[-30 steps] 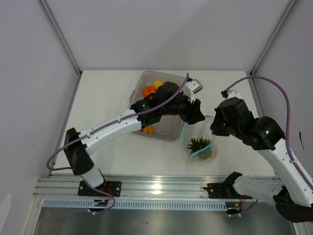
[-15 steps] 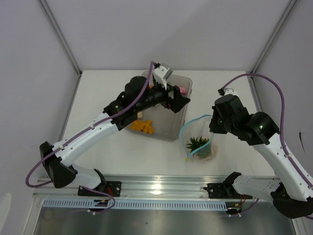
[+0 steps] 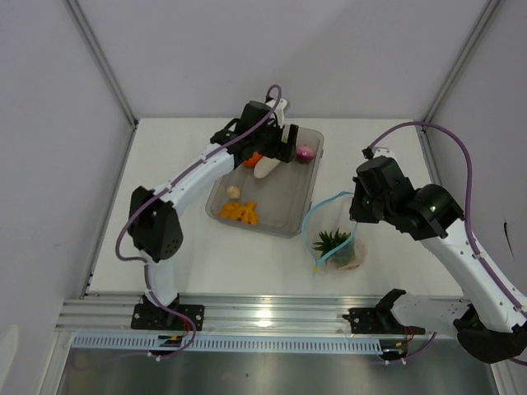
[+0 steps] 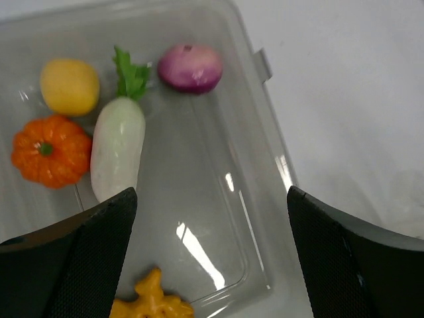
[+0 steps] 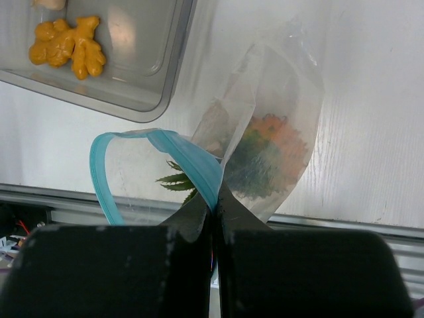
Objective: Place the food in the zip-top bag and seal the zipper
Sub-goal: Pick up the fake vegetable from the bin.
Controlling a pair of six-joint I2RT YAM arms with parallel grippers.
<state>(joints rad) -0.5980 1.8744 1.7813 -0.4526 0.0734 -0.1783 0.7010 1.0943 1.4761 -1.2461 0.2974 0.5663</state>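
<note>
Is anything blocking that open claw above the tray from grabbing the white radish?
Nothing visible does. The left gripper hangs open over the tray, and the white radish lies uncovered below it, off to one side. The orange pumpkin sits right beside the radish, which might crowd a finger.

The left arm reaches over the clear tray (image 3: 284,202), its claw (image 3: 282,150) above the far end near a purple onion (image 3: 305,152) and a white radish (image 3: 264,169). A beige bit (image 3: 234,192) and orange bits (image 3: 240,212) lie nearer. Just right of the tray on the white table (image 3: 181,247) stands the zip-top bag (image 3: 344,253), its blue zipper (image 3: 306,222) looped wide and a green sprig (image 3: 333,241) inside. The right claw (image 3: 356,217) meets its right rim.
</note>
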